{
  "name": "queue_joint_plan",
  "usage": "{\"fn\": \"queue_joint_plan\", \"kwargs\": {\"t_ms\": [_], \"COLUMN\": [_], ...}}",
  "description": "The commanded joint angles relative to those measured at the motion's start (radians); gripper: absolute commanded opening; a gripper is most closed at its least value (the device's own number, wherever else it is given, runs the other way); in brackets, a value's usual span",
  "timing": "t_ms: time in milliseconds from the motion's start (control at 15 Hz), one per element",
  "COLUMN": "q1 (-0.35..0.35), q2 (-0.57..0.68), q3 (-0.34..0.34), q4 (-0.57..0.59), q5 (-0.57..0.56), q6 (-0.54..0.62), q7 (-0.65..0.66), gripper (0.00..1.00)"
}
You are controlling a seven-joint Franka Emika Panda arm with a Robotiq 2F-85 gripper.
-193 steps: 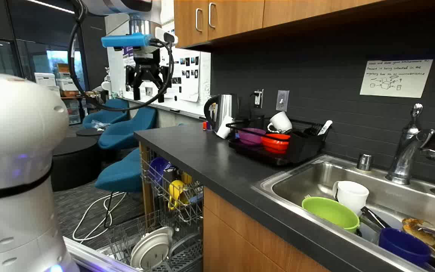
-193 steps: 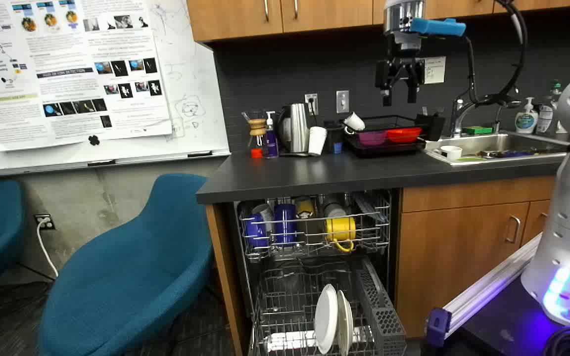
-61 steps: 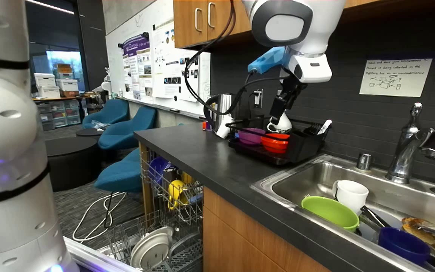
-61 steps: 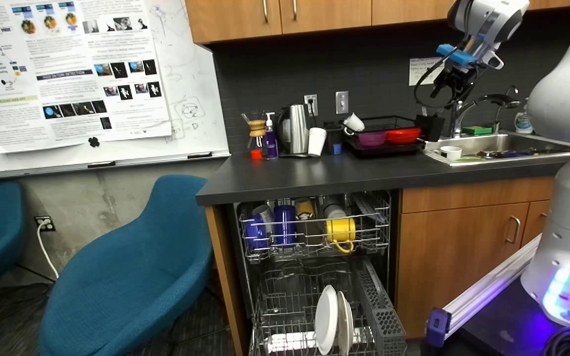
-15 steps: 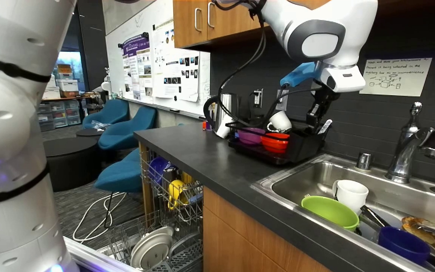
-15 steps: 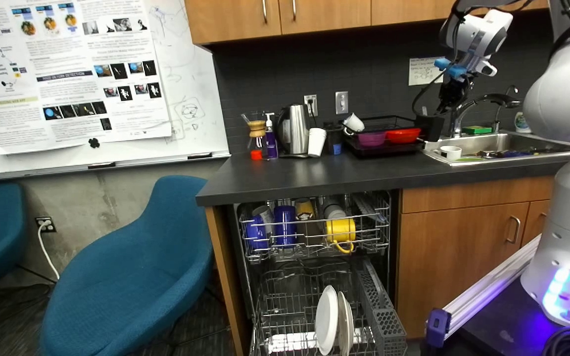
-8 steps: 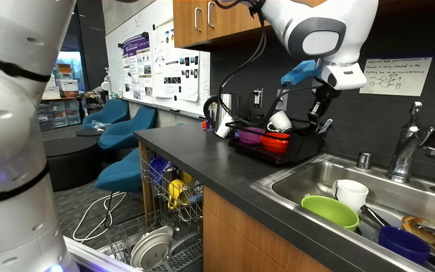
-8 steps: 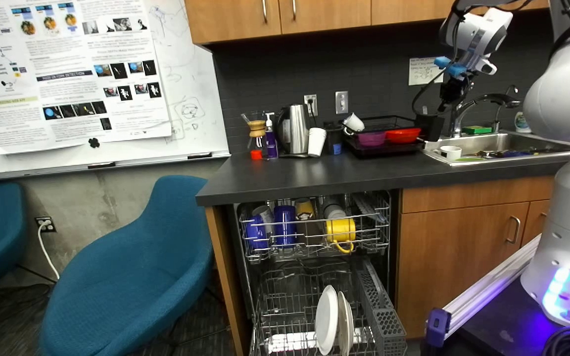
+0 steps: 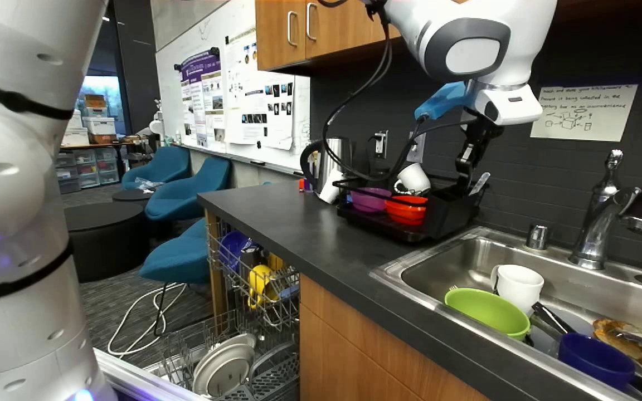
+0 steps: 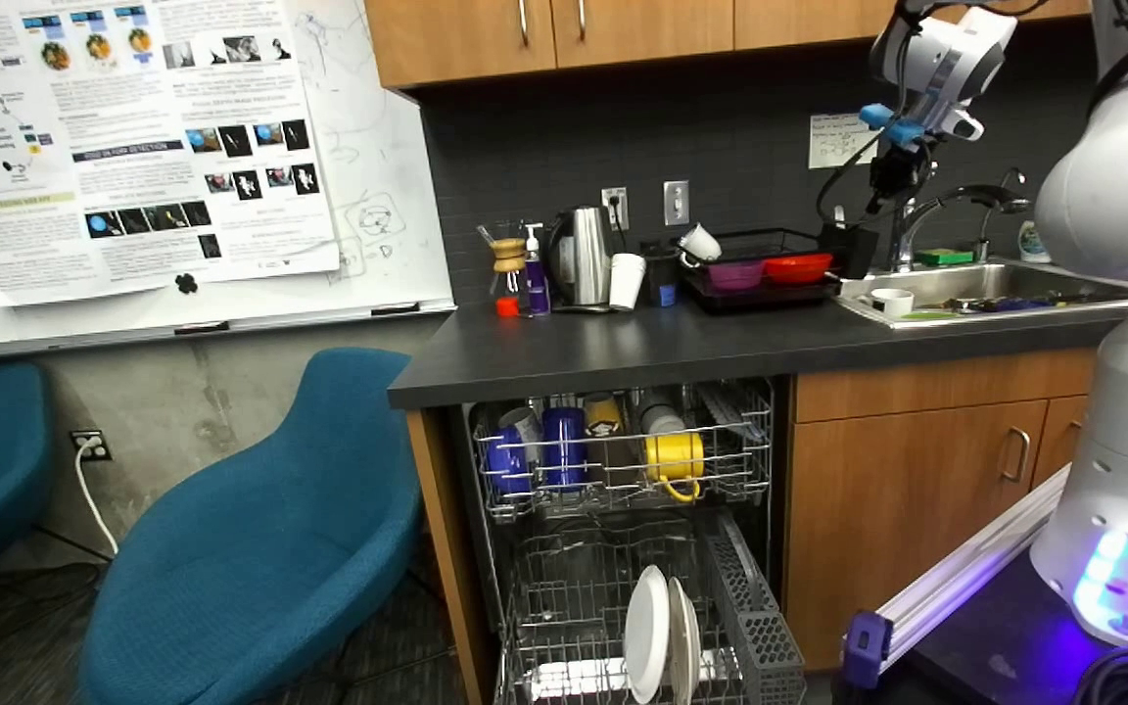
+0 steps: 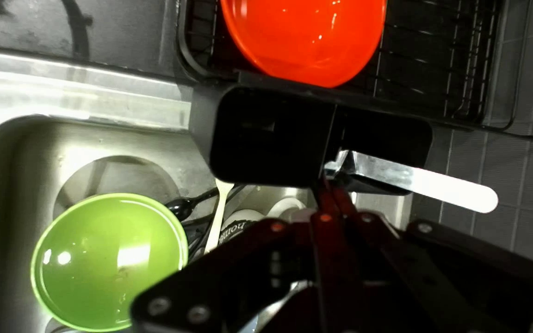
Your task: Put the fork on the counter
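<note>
Pincer (image 11: 331,189) newly at boxy black caddy (image 11: 271,150), beside smooth, round-ended metal utensil (image 11: 400,175)

Free room along front of counter (image 9: 293,220), dish rack (image 9: 377,225) behind

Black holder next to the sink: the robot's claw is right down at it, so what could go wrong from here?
The gripper is shut but may come up without anything: I can't tell whether it holds a fork.
It might knock the pale-ended utensil, which leans out of the black holder close to its tips.
Anything that slips could drop into the sink beside the holder instead of reaching the counter.
</note>
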Motion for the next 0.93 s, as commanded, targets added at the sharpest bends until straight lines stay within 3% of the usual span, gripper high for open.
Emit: {"fn": "queue_joint_plan", "kwargs": {"t_ms": [0,333,867], "q1": [0.004,0.017,0.067], "q2": [-0.114,-0.239,-0.479], "q3": [0.0,-0.017,0.031], "q4": [-0.06,-0.11,-0.298], "q5": [-0.029,-0.15,-0.129], "q6": [0.03,0.097,0.1], "q7": [-0.039,-0.045,-0.246], "gripper": [0.0,0.0,0.0]}}
